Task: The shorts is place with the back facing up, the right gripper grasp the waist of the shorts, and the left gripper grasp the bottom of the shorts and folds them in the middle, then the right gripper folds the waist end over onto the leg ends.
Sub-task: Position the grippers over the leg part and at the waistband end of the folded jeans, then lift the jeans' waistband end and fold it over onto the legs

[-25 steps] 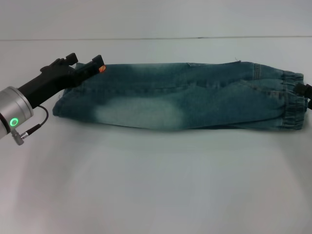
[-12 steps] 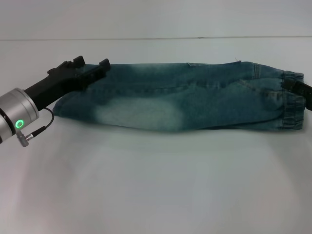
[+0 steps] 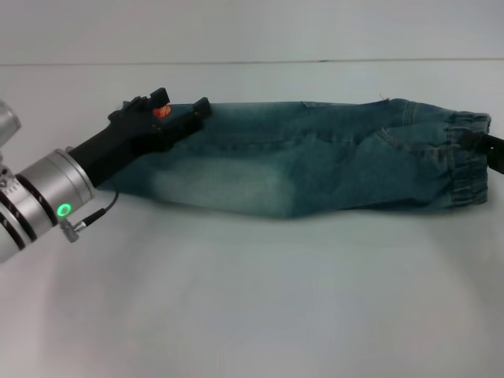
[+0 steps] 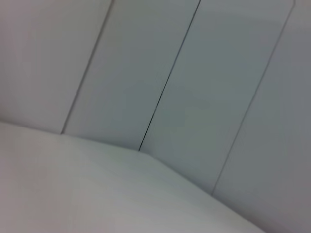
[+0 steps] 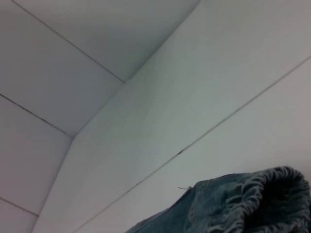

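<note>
Head view: shorts (image 3: 315,161) lay folded lengthwise into a long narrow strip across the white table (image 3: 252,299), running left to right. Ruffled waist (image 3: 468,161) was at the robot's right end; leg ends (image 3: 169,150) were at the left end. A pale faded patch showed on the denim just right of the leg ends.

Left gripper (image 3: 179,114) sat over the far corner of the leg ends, black body angled up from a silver wrist with a green light lit. Its two fingers stood apart with a gap between them. An orange patch (image 3: 161,112) showed between the fingers. Contact with the cloth could not be confirmed; the fingers were not clamped on the denim.

Right gripper (image 3: 494,152) appeared only as a black sliver at the right edge of the frame, touching or just beside the waist. Its finger state could not be told.

Left wrist view showed only white table and panelled wall (image 4: 194,73); no cloth or fingers in sight.

Right wrist view showed the gathered waist (image 5: 262,199) close to the camera, raised into a puckered hump, with the table and wall seams behind it. No fingers appeared in that view.
</note>
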